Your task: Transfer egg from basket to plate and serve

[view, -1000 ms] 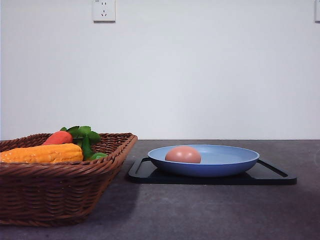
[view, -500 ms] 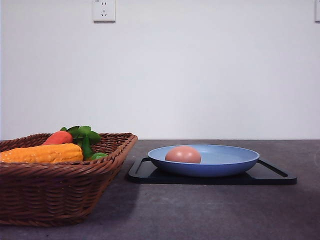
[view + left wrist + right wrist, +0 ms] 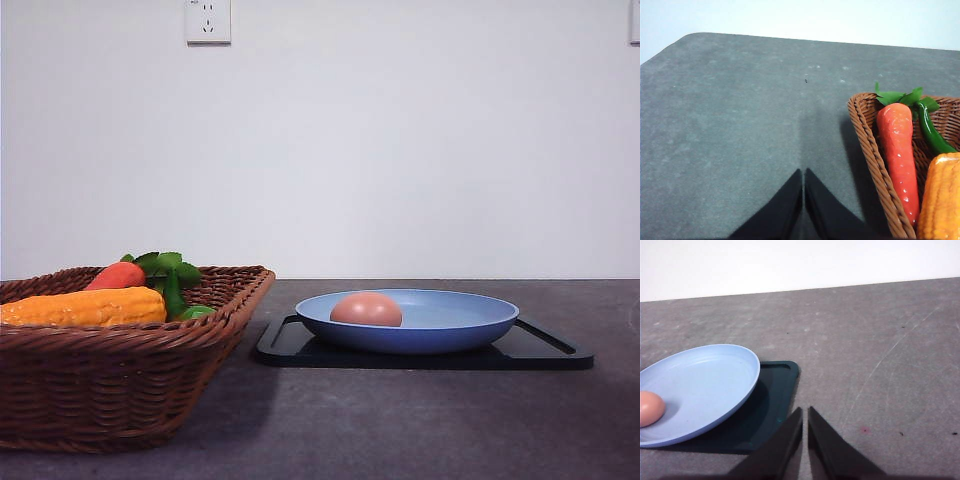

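Your egg (image 3: 366,309) sits in the plate (image 3: 460,322) on the tray (image 3: 545,350); left gripper (image 3: 803,200) and right gripper (image 3: 805,439) are both closed, empty.

The left gripper (image 3: 803,200) has 2 black fingers (image 3: 782,215), each a smooth matte wedge tapering to a sharp tip. The right gripper (image 3: 805,435) looks the same: 2 plain black fingers (image 3: 830,455), flat-sided and pointed, with only a thin slit between them. Neither pair carries visible screws, cables or markings.
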